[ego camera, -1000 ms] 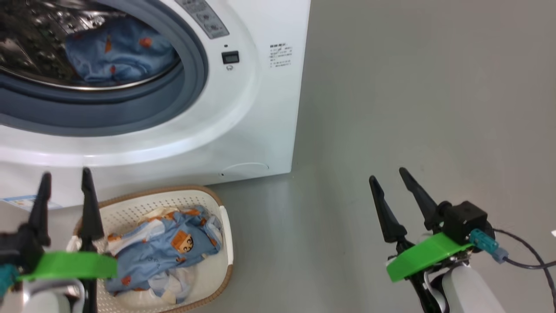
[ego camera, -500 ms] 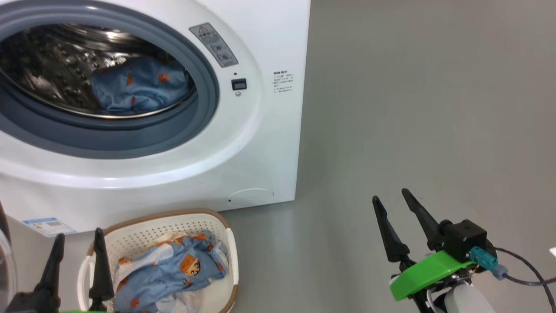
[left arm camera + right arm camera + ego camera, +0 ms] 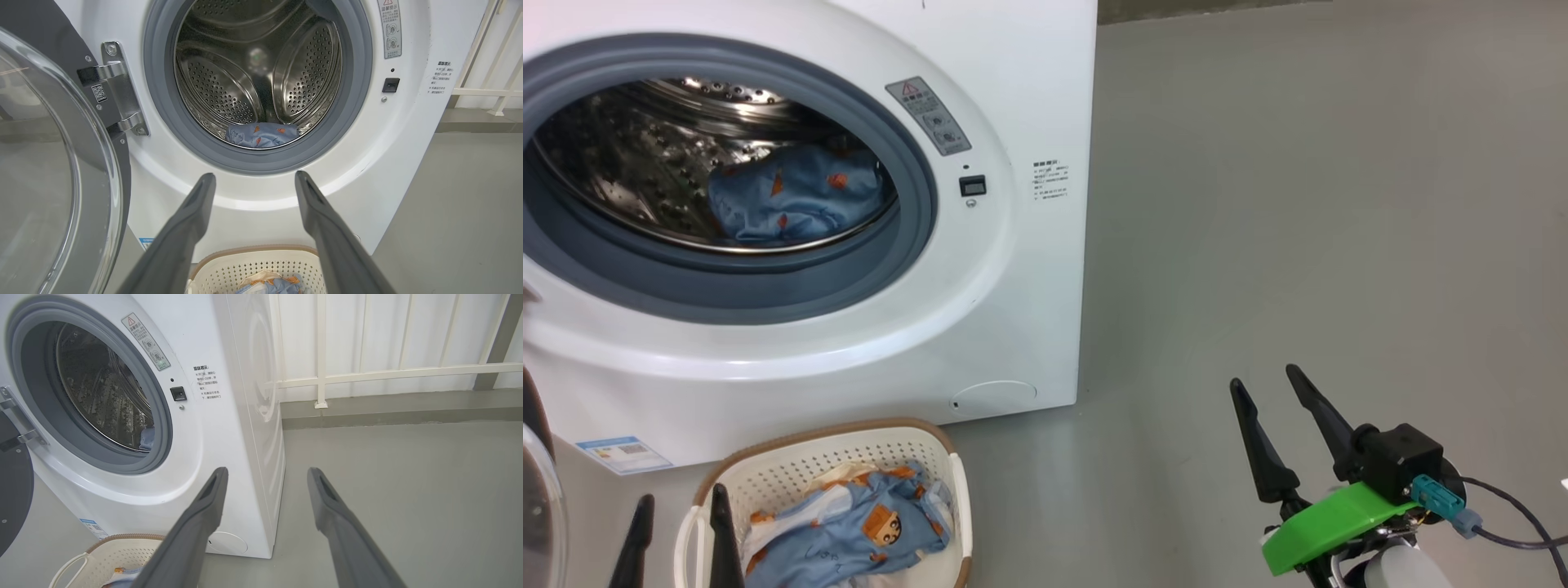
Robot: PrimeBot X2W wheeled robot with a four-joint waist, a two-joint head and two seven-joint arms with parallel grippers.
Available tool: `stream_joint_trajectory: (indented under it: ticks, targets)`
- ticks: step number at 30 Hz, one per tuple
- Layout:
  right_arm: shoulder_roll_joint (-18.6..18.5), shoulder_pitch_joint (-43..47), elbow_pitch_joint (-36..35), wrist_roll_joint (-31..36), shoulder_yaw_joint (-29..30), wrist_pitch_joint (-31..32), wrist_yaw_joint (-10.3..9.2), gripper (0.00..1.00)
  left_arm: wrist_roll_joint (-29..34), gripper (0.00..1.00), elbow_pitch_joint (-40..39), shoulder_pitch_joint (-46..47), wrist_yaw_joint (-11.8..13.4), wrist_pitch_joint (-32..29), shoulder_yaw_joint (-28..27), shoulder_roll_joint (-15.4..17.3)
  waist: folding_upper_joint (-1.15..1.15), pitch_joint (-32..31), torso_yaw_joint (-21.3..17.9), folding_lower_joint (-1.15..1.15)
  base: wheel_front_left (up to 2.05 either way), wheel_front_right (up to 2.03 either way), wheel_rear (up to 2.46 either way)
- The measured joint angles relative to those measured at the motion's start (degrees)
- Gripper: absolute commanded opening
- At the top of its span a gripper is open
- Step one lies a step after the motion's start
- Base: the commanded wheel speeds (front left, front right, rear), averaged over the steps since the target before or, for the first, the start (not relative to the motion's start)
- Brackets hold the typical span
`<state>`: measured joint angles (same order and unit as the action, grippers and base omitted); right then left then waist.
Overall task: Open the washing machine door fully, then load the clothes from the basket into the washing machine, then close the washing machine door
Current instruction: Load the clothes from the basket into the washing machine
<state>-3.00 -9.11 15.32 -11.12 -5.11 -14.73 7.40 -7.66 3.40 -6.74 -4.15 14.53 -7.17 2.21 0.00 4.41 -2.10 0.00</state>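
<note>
The white washing machine (image 3: 1013, 310) stands with its round door (image 3: 49, 163) swung wide to the left on its metal hinge (image 3: 118, 94). One light blue printed garment (image 3: 792, 200) lies in the steel drum. More of the clothes (image 3: 849, 531), blue with a cartoon face, sit in the cream basket (image 3: 849, 429) on the floor before the machine. My left gripper (image 3: 682, 494) is open and empty above the basket's left end and points at the drum's mouth (image 3: 254, 174). My right gripper (image 3: 1264, 376) is open and empty over bare floor to the right.
Grey floor spreads to the right of the machine. A white railing (image 3: 367, 371) and a low kerb run behind it. The open door's glass (image 3: 535, 506) stands close to my left gripper. A cable (image 3: 1511, 506) trails from my right wrist.
The head camera has moved, so the machine and basket sit lower in the picture. My left gripper has drawn back toward the bottom edge, with just its fingertips left. Both grippers stay open.
</note>
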Motion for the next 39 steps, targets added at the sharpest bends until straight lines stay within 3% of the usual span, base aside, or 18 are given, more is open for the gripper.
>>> stream_joint_trajectory:
  ticks: [13,25,39]
  targets:
    - [0.0,1.3,-0.2,0.6,0.5,0.0,0.00,1.00,-0.7,1.00,-0.6,-2.4,2.9,0.0,2.2,0.0,0.00,-1.0,-0.3,0.00,0.00,0.00,0.00]
    - [0.0,1.2,-0.5,0.5,0.6,0.0,0.00,1.00,-1.8,1.00,-0.3,-2.4,3.0,0.0,2.9,0.0,0.00,0.6,-0.3,0.00,0.00,0.00,0.00]
    - [0.0,0.7,-1.8,0.4,0.9,0.0,0.00,1.00,-4.1,1.00,8.4,3.1,2.0,0.0,4.5,0.0,0.00,6.8,-1.7,0.00,0.00,0.00,0.00]
